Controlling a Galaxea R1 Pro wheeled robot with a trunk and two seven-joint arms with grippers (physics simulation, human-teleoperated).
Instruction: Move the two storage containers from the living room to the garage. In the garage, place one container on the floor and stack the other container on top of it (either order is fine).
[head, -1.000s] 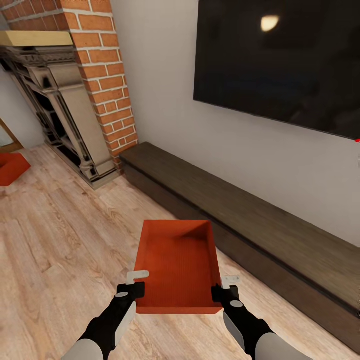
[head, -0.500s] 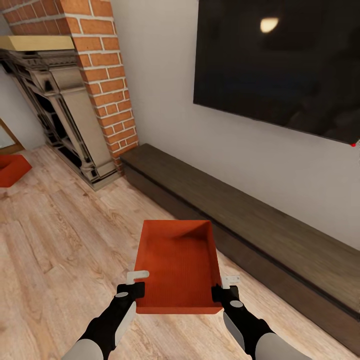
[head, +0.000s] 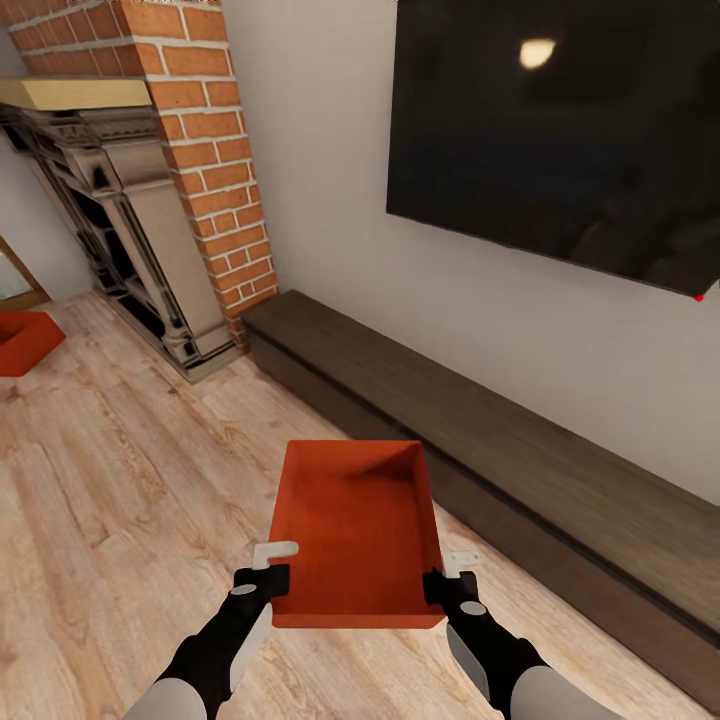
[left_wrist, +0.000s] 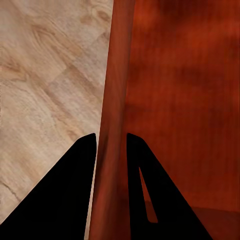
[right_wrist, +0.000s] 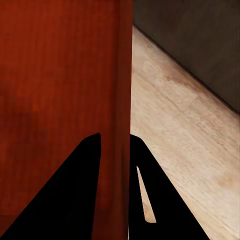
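Red-orange storage container (head: 357, 535) held above the wood-plank floor (head: 120, 480), left wall clamped by the left gripper (head: 272, 566), right wall clamped by the right gripper (head: 447, 572), dark bench (head: 480, 440) beside it, second container (head: 25, 340) set far left near the brick fireplace (head: 150, 200), black TV (head: 560, 130) mounted above.

Nothing to read here — no text, label, brand or number on the TV (head: 560, 140), the bin (head: 355, 530), or the brick fireplace (head: 200, 150) — all plain surfaces.
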